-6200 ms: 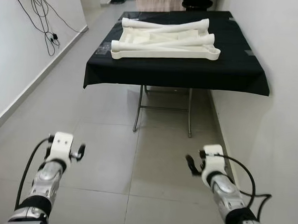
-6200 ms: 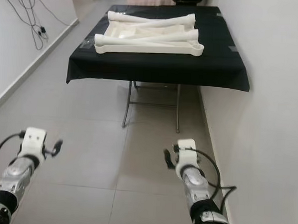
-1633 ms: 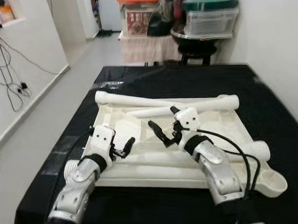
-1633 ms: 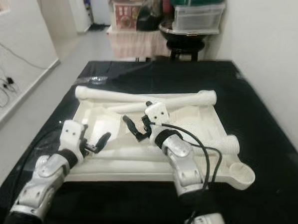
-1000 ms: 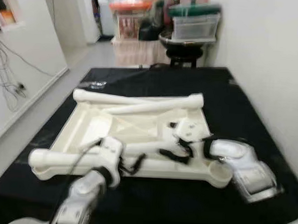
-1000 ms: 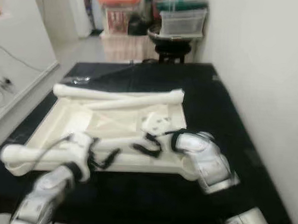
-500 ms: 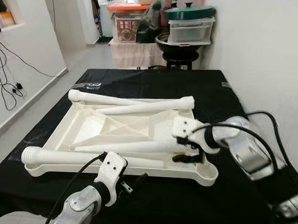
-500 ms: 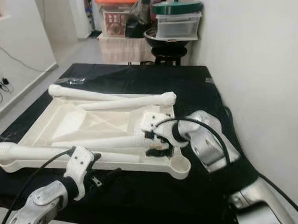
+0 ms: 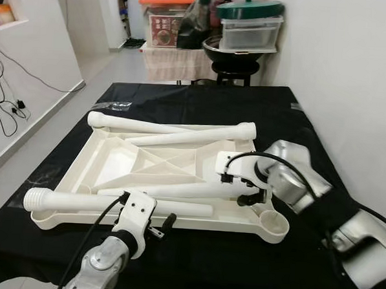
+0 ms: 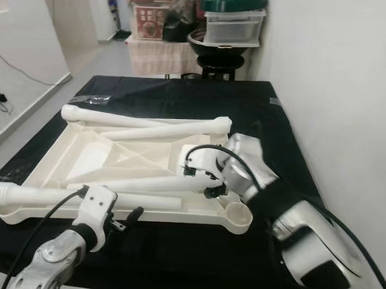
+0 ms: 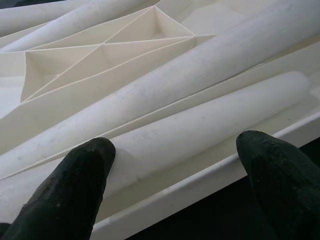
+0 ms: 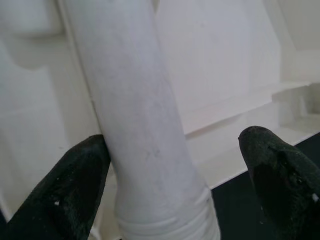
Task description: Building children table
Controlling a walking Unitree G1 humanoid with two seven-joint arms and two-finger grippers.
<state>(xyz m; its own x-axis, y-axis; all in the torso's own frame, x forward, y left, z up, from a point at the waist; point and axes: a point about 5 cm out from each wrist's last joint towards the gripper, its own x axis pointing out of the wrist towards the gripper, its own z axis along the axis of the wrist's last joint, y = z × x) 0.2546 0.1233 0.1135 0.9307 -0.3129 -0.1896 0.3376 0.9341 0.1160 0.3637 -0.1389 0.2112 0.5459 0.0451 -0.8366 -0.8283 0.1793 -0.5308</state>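
The cream-white plastic tabletop (image 9: 147, 163), upturned with its ribbed underside showing, lies near the front edge of the table under a black cloth (image 9: 201, 106). Four cream-white plastic tube legs rest on it: one (image 9: 136, 123) along its far edge, a second (image 9: 180, 138) slanting just inside that, a third (image 9: 171, 189) angled across the middle, and a fourth (image 9: 80, 202) along the near edge. The right gripper (image 9: 244, 190) sits at the right end of the third leg, fingers (image 12: 75, 185) spread wide, one touching the tube. The left gripper (image 9: 159, 225) hovers at the tabletop's near rim, fingers (image 11: 75, 190) wide apart, the fourth leg between them. Beyond the table's far edge stand stacked plastic storage boxes (image 9: 247, 27).
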